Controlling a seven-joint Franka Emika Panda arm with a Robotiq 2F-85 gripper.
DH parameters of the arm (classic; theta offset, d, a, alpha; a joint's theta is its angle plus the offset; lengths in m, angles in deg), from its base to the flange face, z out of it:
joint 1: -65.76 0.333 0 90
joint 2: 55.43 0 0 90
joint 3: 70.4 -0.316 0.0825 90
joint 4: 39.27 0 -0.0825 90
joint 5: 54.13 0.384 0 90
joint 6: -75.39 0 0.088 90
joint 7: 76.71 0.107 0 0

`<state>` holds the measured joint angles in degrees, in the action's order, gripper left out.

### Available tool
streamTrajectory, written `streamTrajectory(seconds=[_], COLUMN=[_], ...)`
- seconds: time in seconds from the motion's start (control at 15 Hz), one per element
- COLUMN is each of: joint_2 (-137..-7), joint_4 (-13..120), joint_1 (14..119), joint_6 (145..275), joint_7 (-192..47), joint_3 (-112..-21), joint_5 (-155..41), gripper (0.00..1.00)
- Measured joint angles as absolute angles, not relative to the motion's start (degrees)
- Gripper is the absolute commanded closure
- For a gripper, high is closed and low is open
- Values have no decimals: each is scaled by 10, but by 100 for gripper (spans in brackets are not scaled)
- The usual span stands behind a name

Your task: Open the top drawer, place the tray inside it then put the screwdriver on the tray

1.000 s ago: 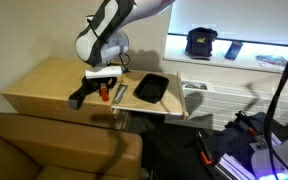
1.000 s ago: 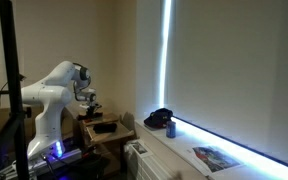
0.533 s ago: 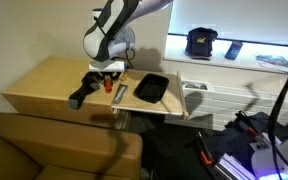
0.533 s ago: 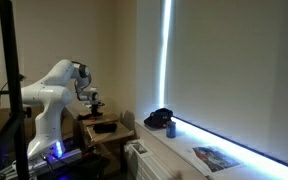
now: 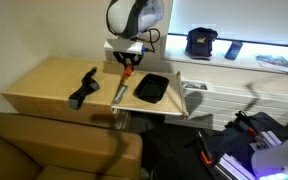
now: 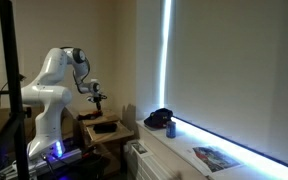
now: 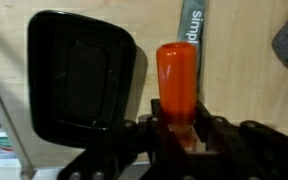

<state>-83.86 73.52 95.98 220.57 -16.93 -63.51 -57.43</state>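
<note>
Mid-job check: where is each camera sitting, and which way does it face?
Wrist view: on the wrist, facing down at the cabinet top; gripper at bottom edge clamps the screwdriver, tray alongside.
An exterior view: high, looking down on the cabinet top; arm's last links and gripper show.
An exterior view: far off, looking along the window; whole arm shows.
Shared: black cap in both exterior views.

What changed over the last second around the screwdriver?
The claw, shut on the screwdriver, rose from the cabinet top and swung toward the tray, lifting the screwdriver clear. The tray, the black sock and the grey tool lie where they were.
</note>
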Motion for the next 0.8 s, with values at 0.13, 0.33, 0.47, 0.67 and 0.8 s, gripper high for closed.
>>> streamTrajectory(seconds=[0.13, 0.33, 0.47, 0.67, 0.8], joint_2=[-794, -745, -747, -785, -813], joint_4=[801, 901, 952, 985, 983], joint_1=[950, 922, 902, 902, 926], joint_6=[2207, 2231, 2285, 2396, 2453], joint_7=[-118, -68, -34, 29, 53], joint_3=[-632, -635, -632, -604, -568], joint_5=[-584, -590, -622, -703, -738], gripper=[91, 91, 91, 91, 91])
